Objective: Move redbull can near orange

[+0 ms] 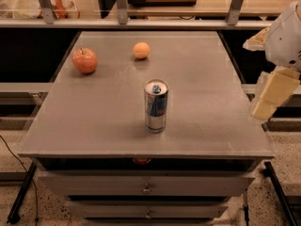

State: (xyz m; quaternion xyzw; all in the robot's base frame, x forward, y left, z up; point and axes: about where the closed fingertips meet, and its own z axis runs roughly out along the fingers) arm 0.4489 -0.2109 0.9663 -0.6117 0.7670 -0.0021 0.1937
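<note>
The redbull can [155, 106] stands upright near the middle front of the grey table [103, 121], silver and blue with a silver top. The orange [141, 50] lies at the far middle of the table, well behind the can. My gripper [272, 94] hangs at the right edge of the view, beyond the table's right side, level with the can and far to its right. It holds nothing that I can see.
A red apple [84, 60] with a stem lies at the far left of the table, left of the orange. Drawers [146, 186] sit under the tabletop. A shelf rail [141, 23] runs behind the table.
</note>
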